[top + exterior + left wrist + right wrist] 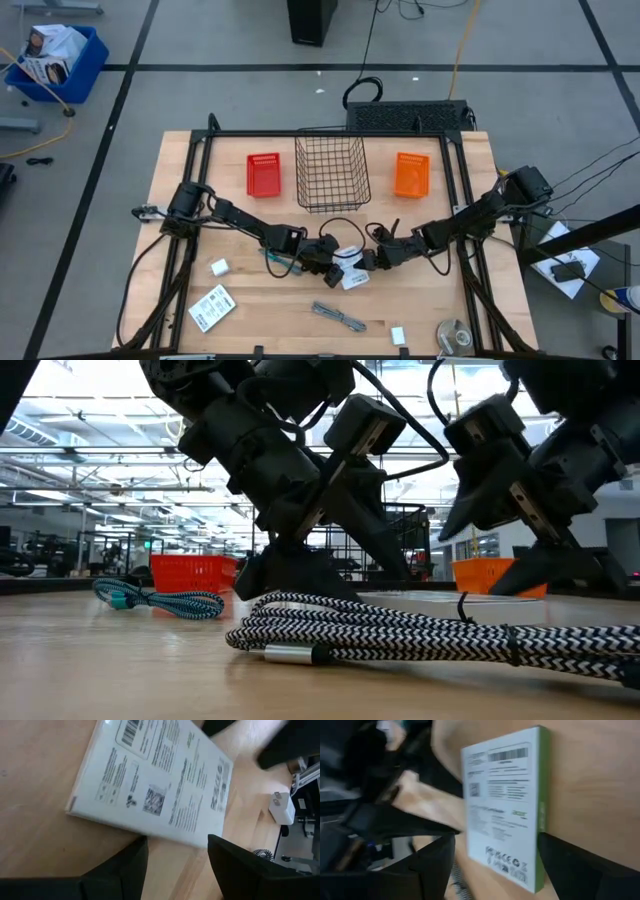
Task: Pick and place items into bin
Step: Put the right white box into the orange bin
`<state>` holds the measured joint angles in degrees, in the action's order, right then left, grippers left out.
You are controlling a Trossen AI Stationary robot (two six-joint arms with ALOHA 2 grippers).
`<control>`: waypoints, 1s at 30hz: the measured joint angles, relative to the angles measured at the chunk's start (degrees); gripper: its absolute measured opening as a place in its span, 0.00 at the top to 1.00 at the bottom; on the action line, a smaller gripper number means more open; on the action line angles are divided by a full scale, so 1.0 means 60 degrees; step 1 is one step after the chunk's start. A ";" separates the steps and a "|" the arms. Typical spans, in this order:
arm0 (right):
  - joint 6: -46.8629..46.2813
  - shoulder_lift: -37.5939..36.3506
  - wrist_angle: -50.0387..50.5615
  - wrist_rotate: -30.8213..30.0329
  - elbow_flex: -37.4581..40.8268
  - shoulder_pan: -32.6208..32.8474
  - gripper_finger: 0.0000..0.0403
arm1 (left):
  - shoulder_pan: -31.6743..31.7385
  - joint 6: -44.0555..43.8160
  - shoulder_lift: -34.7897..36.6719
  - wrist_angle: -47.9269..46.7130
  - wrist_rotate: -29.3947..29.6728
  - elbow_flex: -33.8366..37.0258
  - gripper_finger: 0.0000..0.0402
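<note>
At the middle of the surface (180, 240), toward its front edge, a flat white printed packet (352, 276) lies face up between the two arms. It is a thin rectangle with a barcode, blocks of small black text and a square code, and the right wrist view shows a green side edge. The left gripper (335, 268) stands at the packet's left side with its fingers (122, 870) spread, one to either side of the packet's edge and not closed on it. The right gripper (368, 262) is at the packet's right side, fingers (432, 865) also spread with the packet between them; no grip shows.

A second printed packet (211, 307) lies near the front left corner, with a tiny white block (219, 267) just behind it. A grey braided cable (339, 318) lies near the front edge, a teal cable (280, 262) under the left arm, and another white block (398, 336) toward the front right.

A wire bin (331, 172) stands at the back edge between a red basket (264, 174) and an orange basket (411, 174).
</note>
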<state>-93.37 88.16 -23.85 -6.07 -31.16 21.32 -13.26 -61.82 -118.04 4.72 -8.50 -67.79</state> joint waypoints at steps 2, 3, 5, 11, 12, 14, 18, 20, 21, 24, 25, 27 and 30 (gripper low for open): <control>0.0030 -0.0007 -0.0398 -0.0012 0.0000 0.0007 0.34 | 0.0000 -0.0004 0.0000 -0.0017 -0.0006 0.0004 0.47; 0.0030 -0.0007 -0.0580 -0.0038 0.0000 0.0012 0.35 | 0.0000 -0.0026 0.0000 -0.0030 -0.0017 0.0004 0.47; 0.0040 -0.0015 -0.0818 -0.0152 0.0000 0.0015 0.36 | -0.0004 -0.0036 0.0003 -0.0067 -0.0056 0.0007 0.47; 0.0345 -0.0020 -0.1214 -0.0185 0.0000 0.0015 0.37 | -0.0004 -0.0036 0.0004 -0.0094 -0.0058 0.0015 0.47; 0.0440 -0.0022 -0.1363 -0.0180 0.0000 0.0015 0.37 | -0.0008 -0.0036 0.0004 -0.0102 -0.0021 0.0015 0.47; 0.0552 -0.0041 -0.1755 -0.0170 -0.0005 0.0018 0.37 | -0.0011 -0.0040 0.0004 -0.0115 -0.0002 0.0015 0.47; 0.0861 -0.0051 -0.2029 -0.0260 -0.0049 0.0018 0.37 | -0.0011 -0.0029 0.0004 -0.0093 0.0011 0.0015 0.47; 0.0999 -0.0044 -0.2050 -0.0431 -0.0047 0.0018 0.37 | -0.0011 -0.0029 0.0004 -0.0088 0.0024 0.0015 0.47; 0.1000 -0.0045 -0.2081 -0.0544 -0.0047 0.0017 0.37 | -0.0011 -0.0029 0.0004 -0.0082 0.0036 0.0015 0.47; 0.1032 -0.0040 -0.2022 -0.0748 -0.0047 -0.0007 0.37 | -0.0011 -0.0015 0.0004 -0.0058 0.0068 0.0015 0.47; 0.1032 -0.0040 -0.1990 -0.0835 -0.0047 -0.0004 0.37 | -0.0011 -0.0017 0.0001 -0.0054 0.0093 0.0015 0.47; 0.1085 -0.0036 -0.2004 -0.1045 -0.0044 0.0004 0.37 | -0.0011 -0.0025 0.0000 -0.0030 0.0098 0.0015 0.47; 0.1236 -0.0025 -0.2350 -0.1118 -0.0036 -0.0007 0.37 | -0.0016 0.0013 -0.0020 0.0167 0.0161 0.0018 0.47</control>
<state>-85.95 88.01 -37.96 -12.78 -31.38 21.28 -13.35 -61.74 -118.16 5.72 -7.53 -67.68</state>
